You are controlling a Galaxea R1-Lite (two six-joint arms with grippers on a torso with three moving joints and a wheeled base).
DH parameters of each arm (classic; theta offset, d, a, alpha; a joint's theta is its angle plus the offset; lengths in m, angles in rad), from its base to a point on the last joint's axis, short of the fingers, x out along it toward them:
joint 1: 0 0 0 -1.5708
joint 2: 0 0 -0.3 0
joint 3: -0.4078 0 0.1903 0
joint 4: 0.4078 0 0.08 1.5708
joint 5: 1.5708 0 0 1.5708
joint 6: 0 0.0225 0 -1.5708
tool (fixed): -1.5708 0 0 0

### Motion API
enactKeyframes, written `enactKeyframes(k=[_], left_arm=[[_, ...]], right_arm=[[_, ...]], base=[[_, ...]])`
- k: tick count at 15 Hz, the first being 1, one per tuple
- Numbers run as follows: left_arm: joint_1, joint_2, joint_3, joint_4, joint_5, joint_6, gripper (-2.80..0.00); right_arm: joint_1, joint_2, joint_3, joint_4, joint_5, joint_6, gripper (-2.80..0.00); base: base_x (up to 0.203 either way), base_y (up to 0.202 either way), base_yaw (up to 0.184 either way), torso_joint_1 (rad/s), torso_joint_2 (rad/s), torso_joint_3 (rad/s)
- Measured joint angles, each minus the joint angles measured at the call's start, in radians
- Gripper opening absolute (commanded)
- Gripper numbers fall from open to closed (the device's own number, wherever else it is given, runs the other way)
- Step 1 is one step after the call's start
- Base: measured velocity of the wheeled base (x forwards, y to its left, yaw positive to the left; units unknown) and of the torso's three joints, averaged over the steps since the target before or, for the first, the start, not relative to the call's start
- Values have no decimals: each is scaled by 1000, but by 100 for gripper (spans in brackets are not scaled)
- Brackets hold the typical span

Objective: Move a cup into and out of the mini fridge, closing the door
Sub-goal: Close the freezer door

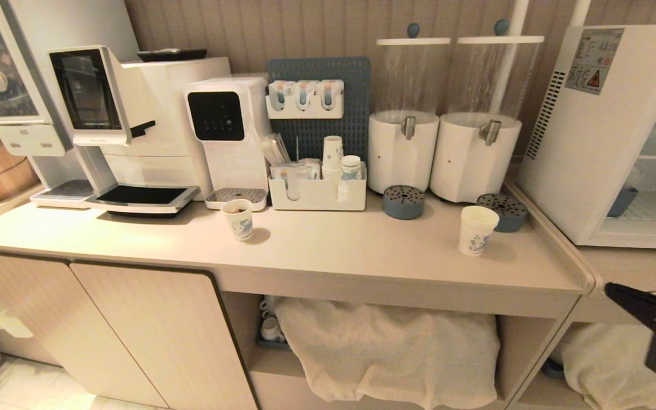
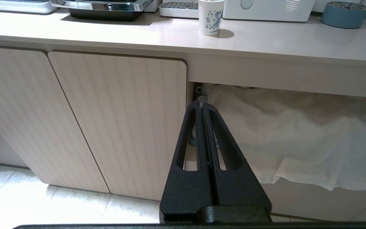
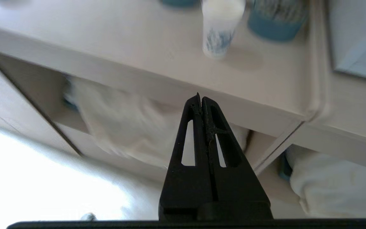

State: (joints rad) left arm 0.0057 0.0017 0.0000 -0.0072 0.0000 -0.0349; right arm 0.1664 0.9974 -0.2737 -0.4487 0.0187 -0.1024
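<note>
The cup [image 1: 478, 229], white paper with a faint blue print, stands upright near the right end of the counter [image 1: 328, 250]; it also shows in the right wrist view [image 3: 219, 30]. Right of it is the white mini fridge [image 1: 584, 142], wire shelves visible through its front. I cannot tell whether the door is open; a pale blue-grey frame edge [image 3: 357, 68] shows. My right gripper [image 1: 609, 288] is shut and empty, below the counter's right corner, short of the cup [image 3: 201, 98]. My left gripper [image 2: 201, 103] is shut and empty, low before the cabinet doors.
A shorter cup with a bolder blue drawing [image 1: 238, 219] stands mid-counter. Behind are a coffee machine [image 1: 134, 125], a water dispenser [image 1: 228, 134], an organiser with stacked cups [image 1: 316, 191], two drink dispensers [image 1: 402, 148] and blue drip trays [image 1: 403, 202]. White cloth [image 1: 385, 347] hangs below.
</note>
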Motion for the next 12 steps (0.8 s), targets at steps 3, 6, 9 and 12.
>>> enactKeyframes(k=[3,6,9,12], left_arm=[[0,0,0,0,0,0,-280],[0,0,0,0,0,0,-280],[0,0,0,0,0,0,-280],[0,0,0,0,0,0,-280]], right_arm=[[2,-394,-110,426,-3,71,-280],[-8,-612,-276,811,-98,250,-280],[-104,-677,-342,970,-53,311,-280],[-142,-813,-287,989,41,290,-280]], base=[[0,0,0,0,0,0],[0,0,0,0,0,0],[0,0,0,0,0,0],[0,0,0,0,0,0]])
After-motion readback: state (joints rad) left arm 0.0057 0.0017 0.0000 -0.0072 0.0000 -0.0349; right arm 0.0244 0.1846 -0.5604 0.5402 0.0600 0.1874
